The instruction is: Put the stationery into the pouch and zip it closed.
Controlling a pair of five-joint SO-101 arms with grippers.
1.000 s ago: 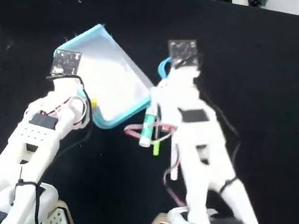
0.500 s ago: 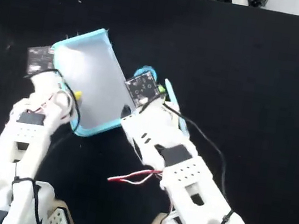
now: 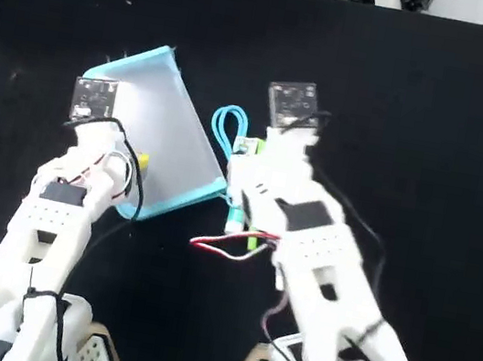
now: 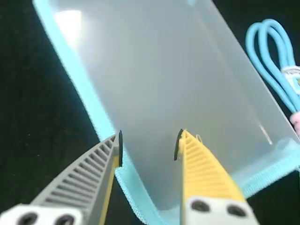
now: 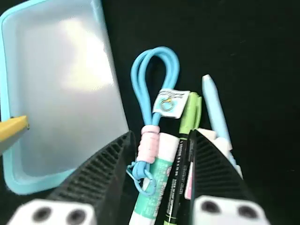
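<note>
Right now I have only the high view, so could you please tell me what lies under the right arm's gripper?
Observer: The right gripper is open, straddling a glue stick and a green marker.
Operator: Is anything else beside them?
Observer: A light blue pen lies just outside the gripper, beside the marker.
Operator: And the left gripper?
Observer: The left gripper is open, hanging over the pouch near its blue edge.

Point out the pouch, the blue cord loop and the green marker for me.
pouch (image 4: pixel 164 84): left wrist view, middle of its translucent face.
blue cord loop (image 5: pixel 155 50): right wrist view, top of its curve.
green marker (image 5: pixel 191 112): right wrist view, its green end.
</note>
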